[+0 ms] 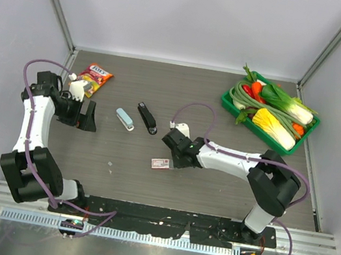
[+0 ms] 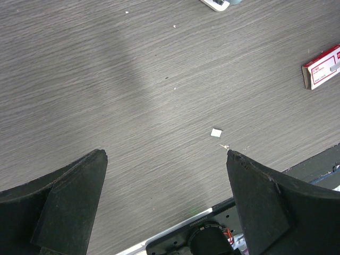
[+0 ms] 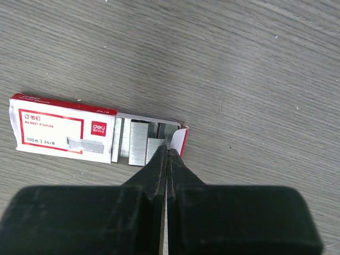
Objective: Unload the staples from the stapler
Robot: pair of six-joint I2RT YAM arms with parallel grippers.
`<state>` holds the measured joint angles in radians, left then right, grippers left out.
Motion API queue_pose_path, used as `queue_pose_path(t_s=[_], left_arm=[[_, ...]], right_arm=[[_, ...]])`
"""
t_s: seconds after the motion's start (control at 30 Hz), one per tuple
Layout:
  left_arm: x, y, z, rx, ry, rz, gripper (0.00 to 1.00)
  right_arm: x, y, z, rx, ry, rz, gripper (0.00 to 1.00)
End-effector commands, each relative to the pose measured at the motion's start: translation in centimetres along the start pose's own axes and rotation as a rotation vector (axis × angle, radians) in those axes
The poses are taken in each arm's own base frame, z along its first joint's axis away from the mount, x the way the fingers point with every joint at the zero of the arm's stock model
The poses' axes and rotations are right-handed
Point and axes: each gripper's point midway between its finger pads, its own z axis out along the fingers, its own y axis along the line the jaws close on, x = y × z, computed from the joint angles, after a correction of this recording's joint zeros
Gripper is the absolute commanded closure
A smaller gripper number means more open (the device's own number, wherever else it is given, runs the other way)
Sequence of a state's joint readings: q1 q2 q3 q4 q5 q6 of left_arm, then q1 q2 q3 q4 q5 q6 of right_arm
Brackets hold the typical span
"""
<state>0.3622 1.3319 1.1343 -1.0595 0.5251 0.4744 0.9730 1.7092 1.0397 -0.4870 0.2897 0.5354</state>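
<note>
left fingers (image 2: 69, 196) spread wide, right fingers (image 3: 154, 172) pressed together

Grey wood-grain table (image 1: 164, 87) within plain white walls (image 1: 191, 12)

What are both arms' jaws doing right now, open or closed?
Left gripper: jaws open, empty.
Right gripper: jaws closed at the open staple box; a grip cannot be told.

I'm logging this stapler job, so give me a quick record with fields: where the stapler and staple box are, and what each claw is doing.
stapler: pale blue, lying on the table, not held
staple box: slid open, staples showing inside
right claw: shut, tips at the box's open end
left claw: open, above bare table
</note>
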Motion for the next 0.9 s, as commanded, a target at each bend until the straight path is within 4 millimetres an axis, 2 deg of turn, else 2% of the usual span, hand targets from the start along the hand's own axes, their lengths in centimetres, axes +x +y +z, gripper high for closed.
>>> queue_pose_path(t_s=[0.0,0.37,0.63,0.77,0.87], left_arm=[[-0.7,-0.3,-0.5,0.005,-0.030,0.004,0.01],[-0.5,-0.2,-0.3,0.008,-0.026,0.003,0.01],[-0.4,-0.5,-0.1,0.026,-0.028,0.000,0.01],[-0.1,-1.5,0.3,0.080,-0.025,0.008,0.02],[-0.2,-2.7,1.5,0.074,0.008,0.085,0.04]], right_arm=[[-1.2,0.5,0.0,-0.012,-0.028,0.003,0.99],[-2.2,0.8,-0.2,-0.011,-0.051,0.008,0.99],[-2.4,-0.7,-2.2,0.011,-0.094,0.049,0.99],[-2.2,-1.3,-2.4,0.020,-0.106,0.072,0.98],[-2.1,-1.5,-2.5,0.011,-0.108,0.087,0.97]])
